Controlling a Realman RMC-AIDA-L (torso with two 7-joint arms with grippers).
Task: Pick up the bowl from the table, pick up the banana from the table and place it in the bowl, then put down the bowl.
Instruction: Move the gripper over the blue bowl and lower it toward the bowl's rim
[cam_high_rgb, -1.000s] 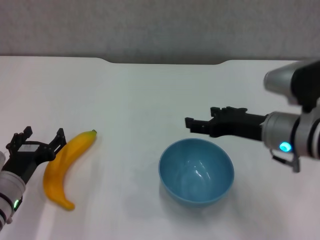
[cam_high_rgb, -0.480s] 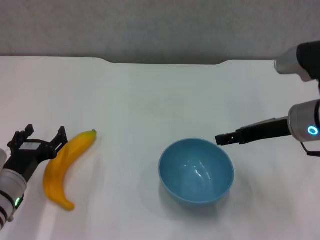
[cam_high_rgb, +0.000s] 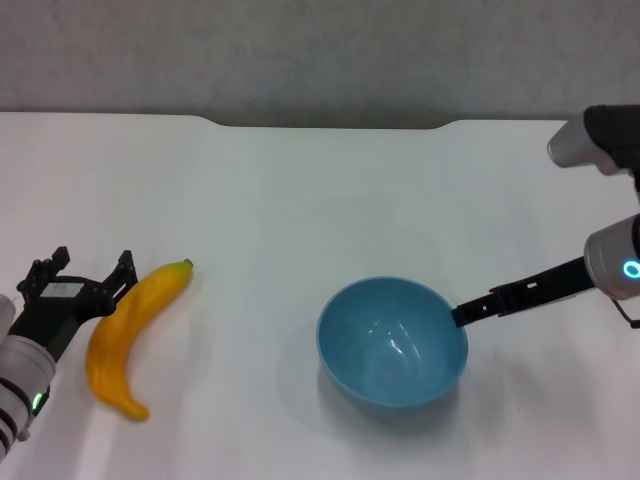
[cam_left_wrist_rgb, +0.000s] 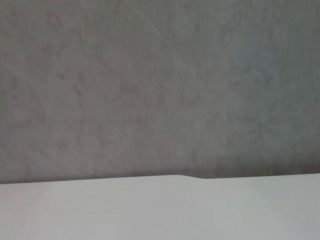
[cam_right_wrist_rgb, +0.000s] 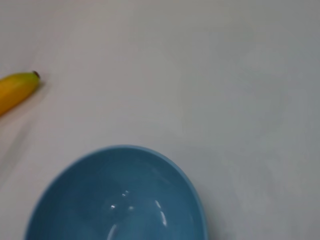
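So the glossy light-blue bowl (cam_high_rgb: 393, 343) sits upright on the white table (cam_high_rgb: 300, 200), right gripper (cam_high_rgb: 462, 316) edge-on at its rim, can't tell its state. Yellow banana (cam_high_rgb: 130, 333) lies just beside the left gripper (cam_high_rgb: 82, 290), fingers spread open.

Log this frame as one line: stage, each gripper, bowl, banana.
stage: reaching for bowl | right gripper: at bowl rim | left gripper: open, beside banana | bowl: on table, empty | banana: on table, ungrasped

Blue bowl (cam_high_rgb: 392, 342) (plain), yellow banana (cam_high_rgb: 132, 335).
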